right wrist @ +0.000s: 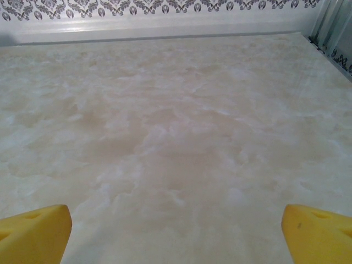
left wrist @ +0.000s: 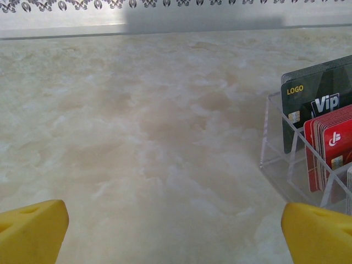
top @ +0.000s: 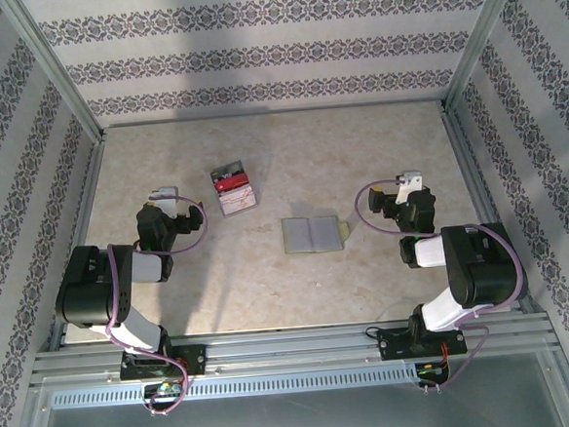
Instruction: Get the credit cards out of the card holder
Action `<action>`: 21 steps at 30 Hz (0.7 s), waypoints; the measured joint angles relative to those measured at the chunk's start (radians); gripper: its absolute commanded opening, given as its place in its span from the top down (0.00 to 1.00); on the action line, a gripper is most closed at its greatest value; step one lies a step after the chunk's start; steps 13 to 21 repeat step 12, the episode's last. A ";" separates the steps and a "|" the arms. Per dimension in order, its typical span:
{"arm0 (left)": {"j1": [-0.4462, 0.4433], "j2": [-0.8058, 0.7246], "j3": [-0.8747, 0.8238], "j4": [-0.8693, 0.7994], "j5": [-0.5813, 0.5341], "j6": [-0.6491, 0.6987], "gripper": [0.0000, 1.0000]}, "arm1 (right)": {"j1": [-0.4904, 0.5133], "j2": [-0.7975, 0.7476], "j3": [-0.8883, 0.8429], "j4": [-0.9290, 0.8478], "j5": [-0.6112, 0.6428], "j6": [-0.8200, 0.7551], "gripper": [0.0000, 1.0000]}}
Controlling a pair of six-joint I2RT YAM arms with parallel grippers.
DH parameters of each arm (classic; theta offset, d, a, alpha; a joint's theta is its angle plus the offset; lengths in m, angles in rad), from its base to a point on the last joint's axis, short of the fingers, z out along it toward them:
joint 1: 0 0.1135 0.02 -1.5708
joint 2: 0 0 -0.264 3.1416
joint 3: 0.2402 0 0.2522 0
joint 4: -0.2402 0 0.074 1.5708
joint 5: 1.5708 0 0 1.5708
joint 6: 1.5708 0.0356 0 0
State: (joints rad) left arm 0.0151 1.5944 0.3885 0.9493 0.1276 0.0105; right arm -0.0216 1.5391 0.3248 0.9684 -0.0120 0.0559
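Right of the open left tool (left wrist: 175, 235) stand the credit cards (left wrist: 329, 144); right tool (right wrist: 176, 235) open.

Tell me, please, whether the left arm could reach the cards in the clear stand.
Probably yes: the left gripper is open, the cards sit close ahead to its right in the clear stand, with bare table between.
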 measured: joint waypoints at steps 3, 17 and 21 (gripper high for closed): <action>0.000 0.000 0.000 0.000 0.001 0.000 0.01 | 0.005 0.000 0.000 0.000 0.003 0.000 0.02; 0.000 0.000 0.000 0.000 -0.005 -0.001 0.01 | 0.005 0.000 0.012 -0.010 0.006 0.000 0.02; 0.000 0.000 0.000 0.000 -0.005 -0.001 0.01 | 0.005 0.000 0.012 -0.010 0.006 0.000 0.02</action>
